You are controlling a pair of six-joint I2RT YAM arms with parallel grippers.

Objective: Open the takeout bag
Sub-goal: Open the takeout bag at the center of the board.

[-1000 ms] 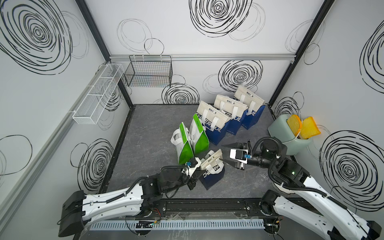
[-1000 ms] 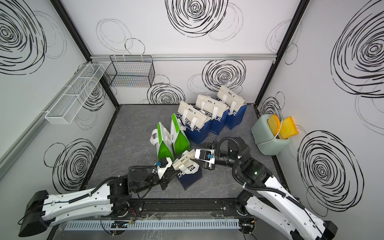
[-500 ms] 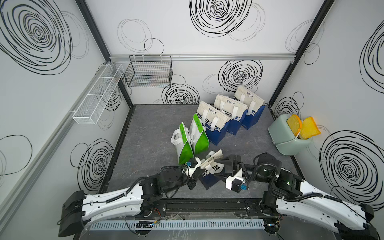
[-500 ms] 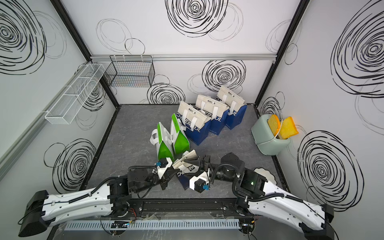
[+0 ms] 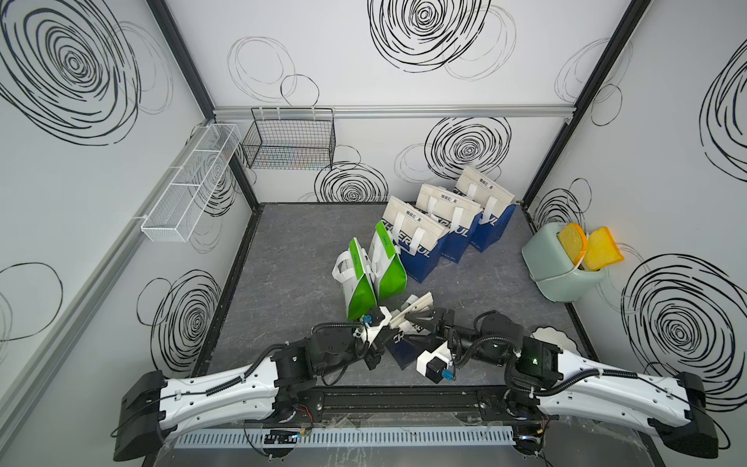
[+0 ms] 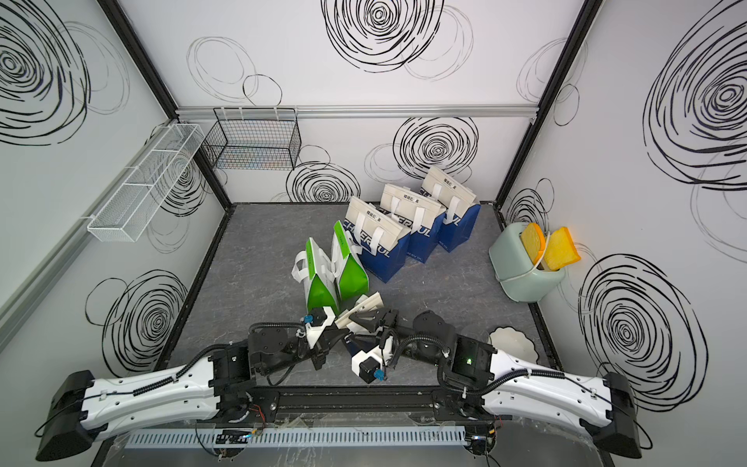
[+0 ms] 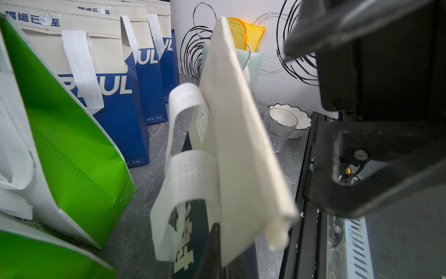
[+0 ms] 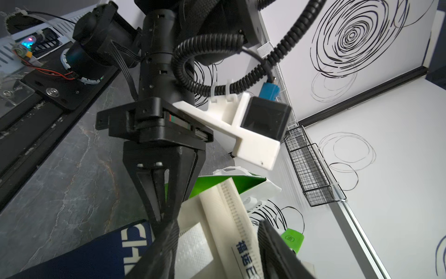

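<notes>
The takeout bag [image 5: 405, 347], navy blue with a cream top, leans at the front middle of the floor between my two arms. My left gripper [image 5: 389, 330] is shut on the near corner of its cream flap [image 7: 236, 145]; in the left wrist view that flap rises from the jaws with two white handles [image 7: 185, 178] hanging beside it. My right gripper [image 8: 219, 253] is open, its two fingers [image 8: 166, 251] astride the cream top edge [image 8: 231, 212] with gaps on both sides. In both top views it [image 6: 364, 328] reaches in from the right.
Two green bags [image 5: 372, 275] stand just behind the takeout bag, and three blue bags [image 5: 444, 230] line up toward the back. A mint toaster with bread [image 5: 562, 267] is at the right wall, a white bowl [image 5: 549, 337] and a glass [image 7: 280, 125] near the right arm. Wire baskets [image 5: 291, 141] hang on the walls.
My right arm has dropped from a raised pose to bag height and put its open fingers over the cream top. My left gripper has closed on the flap.
</notes>
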